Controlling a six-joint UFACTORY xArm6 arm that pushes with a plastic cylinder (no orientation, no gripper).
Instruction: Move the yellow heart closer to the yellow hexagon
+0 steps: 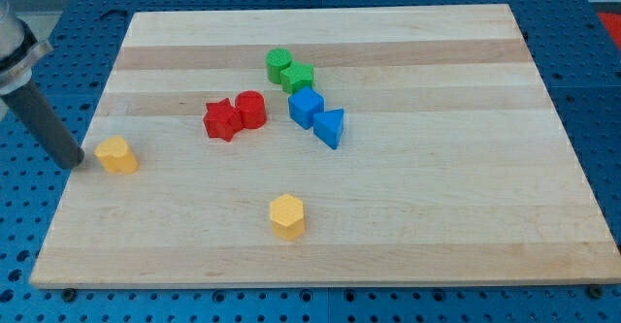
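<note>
At the frame's left edge, my tip (70, 160), a bare rod with no pincer, stands just left of the yellow heart block (116, 155); an off-centre push could slide it past the yellow hexagon block (287, 215) at lower centre.

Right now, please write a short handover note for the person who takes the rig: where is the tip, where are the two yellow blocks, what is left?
My tip rests at the board's left edge, just left of the yellow heart, close to it; contact cannot be judged.
The yellow hexagon sits toward the view's bottom, near the centre, well right of and below the heart.
Done: tip is placed behind the heart.
Left: push the heart rightward and downward to the hexagon; a wide gap remains.
</note>
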